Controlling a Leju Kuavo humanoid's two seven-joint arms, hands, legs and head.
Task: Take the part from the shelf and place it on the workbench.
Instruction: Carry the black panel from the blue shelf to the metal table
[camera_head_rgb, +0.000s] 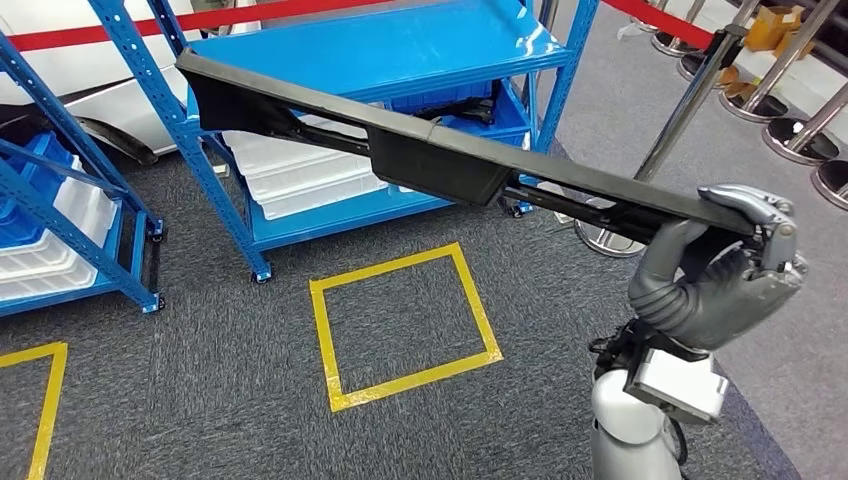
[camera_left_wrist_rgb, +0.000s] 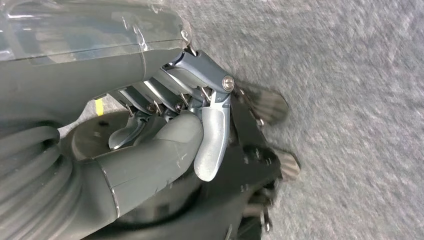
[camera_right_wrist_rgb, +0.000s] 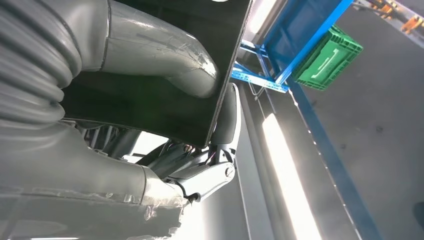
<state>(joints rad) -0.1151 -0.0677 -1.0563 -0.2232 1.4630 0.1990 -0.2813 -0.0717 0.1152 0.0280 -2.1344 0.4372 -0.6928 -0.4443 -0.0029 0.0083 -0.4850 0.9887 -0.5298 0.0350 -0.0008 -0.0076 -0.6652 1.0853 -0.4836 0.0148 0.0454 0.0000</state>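
A long black part (camera_head_rgb: 430, 155) stretches from the upper left to the right in the head view, held in the air in front of the blue shelf (camera_head_rgb: 400, 50). My right hand (camera_head_rgb: 725, 270) grips its right end, fingers over the top edge and thumb underneath. In the right wrist view the thumb (camera_right_wrist_rgb: 160, 55) presses on the flat black part (camera_right_wrist_rgb: 165, 115) and the fingers (camera_right_wrist_rgb: 227, 120) wrap its edge. My left hand (camera_left_wrist_rgb: 185, 135) hangs over grey carpet with its fingers curled in against the thumb and nothing in them.
White bins (camera_head_rgb: 300, 175) and a blue tray sit on the shelf's lower levels. A second blue rack (camera_head_rgb: 60, 200) stands at the left. A yellow tape square (camera_head_rgb: 400, 325) marks the carpet. Metal stanchion posts (camera_head_rgb: 690, 100) stand at the right. A green crate (camera_right_wrist_rgb: 327, 57) sits by the rack.
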